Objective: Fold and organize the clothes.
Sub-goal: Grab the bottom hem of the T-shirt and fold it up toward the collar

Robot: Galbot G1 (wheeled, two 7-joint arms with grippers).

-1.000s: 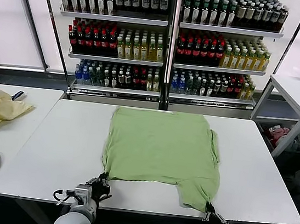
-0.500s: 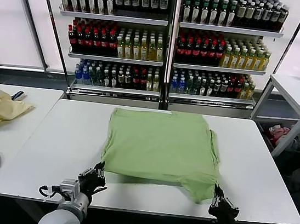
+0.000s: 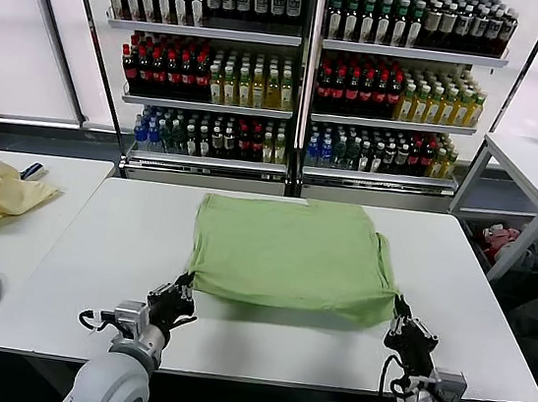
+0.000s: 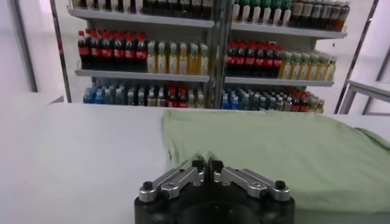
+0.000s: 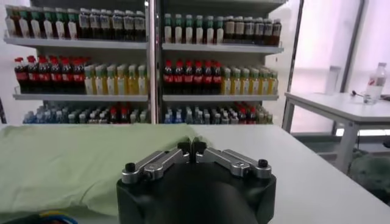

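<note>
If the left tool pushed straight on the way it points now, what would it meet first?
Probably the near-left edge of the light green polo shirt: the left tool, shut, points right at it across the table. Depth unclear.

left gripper (image 3: 181,289) low at the front left, fingers pinched together, right gripper (image 3: 400,322) mirrored at the front right (also clamped closed), both arms reaching forward

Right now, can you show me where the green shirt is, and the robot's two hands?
green shirt (image 3: 292,254), head view, middle of the cloth.
left gripper (image 3: 181,289), head view, at its shut fingertips by the shirt's near corner.
right gripper (image 3: 400,315), head view, at its shut fingertips by the other near corner.
</note>
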